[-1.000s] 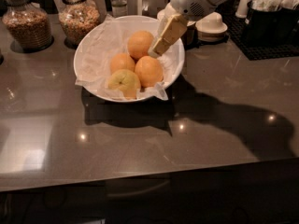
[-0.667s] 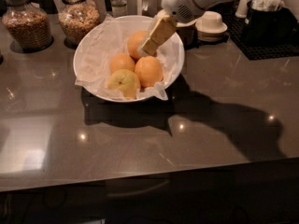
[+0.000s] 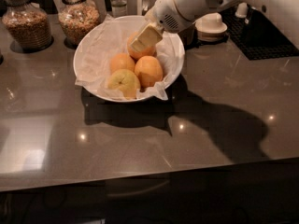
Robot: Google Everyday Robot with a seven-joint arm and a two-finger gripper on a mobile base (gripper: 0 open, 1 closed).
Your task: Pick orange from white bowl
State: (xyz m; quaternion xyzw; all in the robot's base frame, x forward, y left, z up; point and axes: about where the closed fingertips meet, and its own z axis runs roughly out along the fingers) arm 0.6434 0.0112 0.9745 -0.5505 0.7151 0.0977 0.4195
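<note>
Gripper (image 3: 145,37) at upper centre, low over the rear orange (image 3: 146,53) in white bowl (image 3: 180,64); grip state can't be told. Risk: orange rolls off among neighbouring fruit (image 3: 124,82), or paper (image 3: 98,55) snags.

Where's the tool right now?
Camera view, upper centre: the tool is inside the white bowl, over the rear orange, behind the yellow-green fruit.

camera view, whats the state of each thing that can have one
gripper, low over the white bowl, at the rear orange
rear orange, in the bowl, not lifted
white bowl, upright, holding four fruits
left jar, upright, filled
right jar, upright, filled
</note>
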